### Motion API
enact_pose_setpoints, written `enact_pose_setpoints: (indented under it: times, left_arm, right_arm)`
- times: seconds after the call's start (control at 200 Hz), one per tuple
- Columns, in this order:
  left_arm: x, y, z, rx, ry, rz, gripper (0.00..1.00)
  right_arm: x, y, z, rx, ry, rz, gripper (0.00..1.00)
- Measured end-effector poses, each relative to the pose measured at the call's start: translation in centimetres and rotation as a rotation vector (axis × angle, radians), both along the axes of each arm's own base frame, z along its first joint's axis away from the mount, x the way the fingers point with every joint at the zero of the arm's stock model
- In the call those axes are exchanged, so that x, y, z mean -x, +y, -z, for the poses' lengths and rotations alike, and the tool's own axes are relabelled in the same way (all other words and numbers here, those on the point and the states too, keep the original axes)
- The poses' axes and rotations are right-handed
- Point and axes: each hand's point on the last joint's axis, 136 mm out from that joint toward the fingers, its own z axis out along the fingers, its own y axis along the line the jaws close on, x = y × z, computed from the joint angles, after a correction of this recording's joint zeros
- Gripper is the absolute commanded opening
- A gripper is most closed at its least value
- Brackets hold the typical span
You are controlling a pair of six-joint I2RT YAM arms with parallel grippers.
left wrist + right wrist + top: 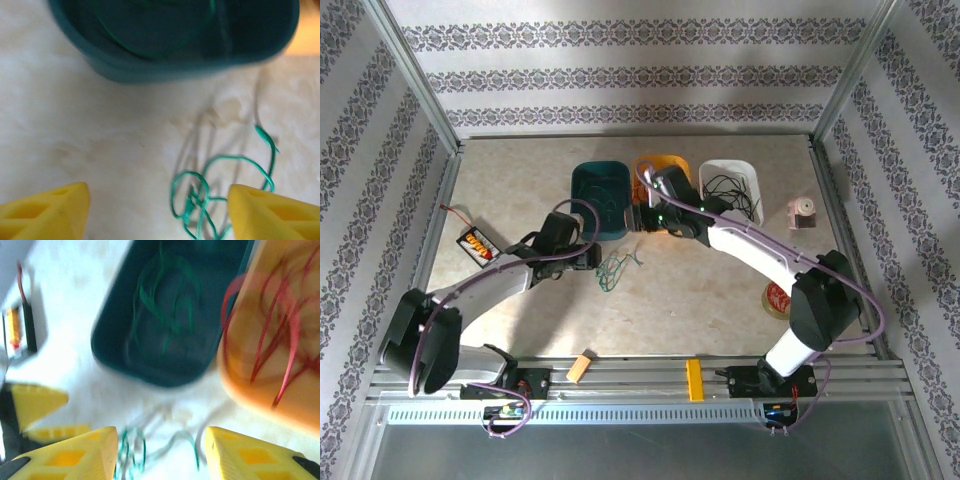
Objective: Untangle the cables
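Cable in a loose green tangle [613, 270] lies on the table [710, 290] at 6 o'clock of the teal bin [578, 205], between the parted, empty fingers of the left gripper [159, 200]. Right gripper [161, 445] hangs above it, jaws apart and empty. Red cables [287, 347] lie in the orange bin [235, 380] at 3 o'clock of the teal one.

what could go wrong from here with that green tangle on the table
1. The left end effector and right end effector both hover open by the green tangle; they might collide.
2. The tangle sits off-centre, toward one left finger, so a close may miss or shove it.
3. The teal bin is close by and could get nudged.
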Motion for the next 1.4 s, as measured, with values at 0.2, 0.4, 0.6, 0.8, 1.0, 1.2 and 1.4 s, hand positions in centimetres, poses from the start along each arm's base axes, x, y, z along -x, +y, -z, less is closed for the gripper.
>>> enact_pose_setpoints:
  times: [0.2, 0.4, 0.6, 0.8, 1.0, 1.2, 1.4]
  left_arm:
    - [1.4, -1.5, 3.2, 0.011, 0.121, 0.093, 0.50]
    - [1.7, -1.7, 5.1, 0.004, 0.179, 0.101, 0.29]
    - [1.0, -2.6, 5.6, 0.035, 0.194, 0.096, 0.00]
    - [0.2, -3.4, 5.4, 0.061, 0.201, 0.104, 0.00]
    - [0.1, -3.3, 5.2, 0.122, 0.232, 0.068, 0.00]
    - [-0.1, -3.2, 3.8, 0.191, 0.232, 0.034, 0.00]
    - [-0.3, -4.1, 2.8, 0.263, 0.231, 0.039, 0.00]
  right_arm:
    - [4.9, 1.6, 7.7, 0.062, 0.250, -0.166, 0.47]
    - [6.0, 2.9, 10.4, 0.055, 0.362, -0.248, 0.46]
    - [6.8, 4.5, 11.3, 0.021, 0.413, -0.322, 0.46]
    - [7.2, 5.9, 11.5, 0.003, 0.420, -0.364, 0.46]
    - [6.4, 6.5, 12.8, 0.009, 0.427, -0.351, 0.45]
    - [5.5, 6.1, 13.2, 0.043, 0.396, -0.316, 0.41]
    - [4.7, 5.6, 13.6, 0.069, 0.359, -0.269, 0.00]
